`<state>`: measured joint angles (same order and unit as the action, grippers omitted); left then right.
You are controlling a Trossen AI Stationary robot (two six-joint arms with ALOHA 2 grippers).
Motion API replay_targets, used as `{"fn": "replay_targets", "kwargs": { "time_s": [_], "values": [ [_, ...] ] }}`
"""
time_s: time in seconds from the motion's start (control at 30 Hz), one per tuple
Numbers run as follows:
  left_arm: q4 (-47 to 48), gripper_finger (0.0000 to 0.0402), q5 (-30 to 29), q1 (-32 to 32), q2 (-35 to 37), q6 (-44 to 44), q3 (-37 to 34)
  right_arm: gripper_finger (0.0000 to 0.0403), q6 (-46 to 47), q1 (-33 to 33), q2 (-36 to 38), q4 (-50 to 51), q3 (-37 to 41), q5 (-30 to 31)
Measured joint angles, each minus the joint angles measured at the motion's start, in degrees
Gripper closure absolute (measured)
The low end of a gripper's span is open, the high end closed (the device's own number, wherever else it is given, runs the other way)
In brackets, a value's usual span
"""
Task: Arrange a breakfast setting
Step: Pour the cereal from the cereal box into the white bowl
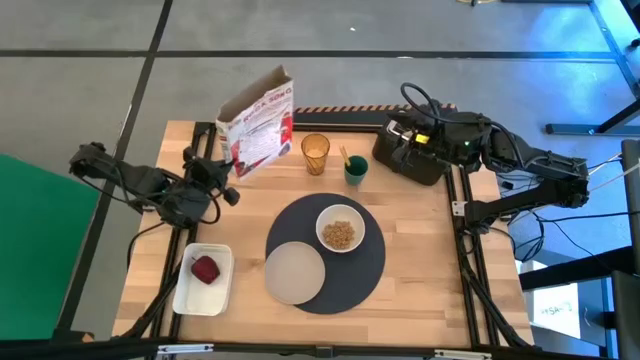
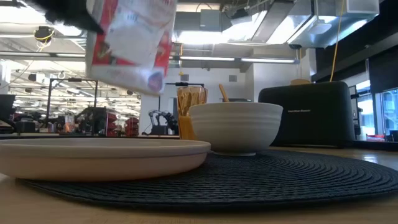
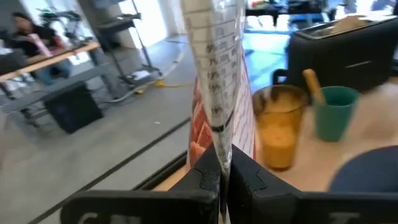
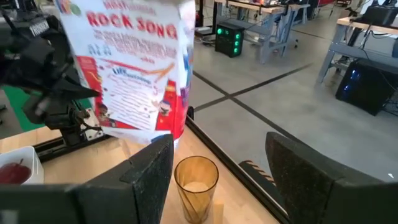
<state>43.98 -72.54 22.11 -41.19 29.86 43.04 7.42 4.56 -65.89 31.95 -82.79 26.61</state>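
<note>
A red-and-white printed cereal box (image 1: 258,122) hangs over the table's far left, and my left gripper (image 1: 225,175) is shut on it. The round dark grey mat (image 1: 350,285) carries a white bowl (image 1: 341,230) holding cereal and a flat white plate (image 1: 294,272). Beyond the mat stand the amber tumbler (image 1: 315,153) and a green cup (image 1: 356,170), in which the orange-handled spoon (image 3: 313,84) leans. My right gripper (image 4: 227,186) hangs open above the black toaster (image 1: 410,160), with nothing between its fingers. My left gripper pinches the box's side edge (image 3: 219,146), low on the box, between its two fingers. The fingers come roughly level from the table's left. The box stands up from the fingers, lifted clear of the table (image 2: 130,37) and tilted.
A white rectangular tray (image 1: 204,295) with a red thing in it sits at the near left. The toaster occupies the far right corner. Bare wood lies at the table's near right. People and desks show in the room beyond.
</note>
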Motion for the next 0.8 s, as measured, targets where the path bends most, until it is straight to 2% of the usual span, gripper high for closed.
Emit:
{"fn": "replay_targets", "kwargs": {
  "time_s": [0.2, 0.33, 0.4, 0.5, 0.63, 0.73, 0.8],
  "values": [
    [-0.31, 0.0401, -4.96, -0.88, 5.26, 9.97, -14.18, 0.0158, 0.05, 0.44, -0.48, -0.59, 2.06, 4.18],
    [-1.01, 0.0401, -6.67, -2.80, 7.36, 18.26, -21.81, 0.0158, 1.20, 2.58, -2.27, -0.85, 2.30, 3.24],
    [-1.17, 0.0401, -8.08, -3.97, 7.83, 21.76, -23.37, 0.0158, 1.46, 3.74, -3.39, -0.54, 2.33, 1.64],
    [-1.44, 0.0401, -9.17, -5.88, 7.89, 22.41, -24.88, 0.0158, 1.76, 5.12, -5.25, -1.46, 2.33, -0.46],
    [-1.50, 0.0401, -9.27, -8.84, 7.94, 23.31, -27.91, 0.0158, 1.84, 6.84, -7.60, -3.51, 2.32, -2.61],
    [-2.03, 0.0401, -8.64, -10.07, 8.02, 27.28, -30.73, 0.0158, 1.83, 7.68, -8.63, -5.63, 2.34, -3.75],
    [-3.72, 0.0401, -7.78, -10.84, 7.89, 25.77, -31.15, 0.0158, 1.81, 8.38, -8.92, -6.57, 2.34, -4.06]
  ]
}}
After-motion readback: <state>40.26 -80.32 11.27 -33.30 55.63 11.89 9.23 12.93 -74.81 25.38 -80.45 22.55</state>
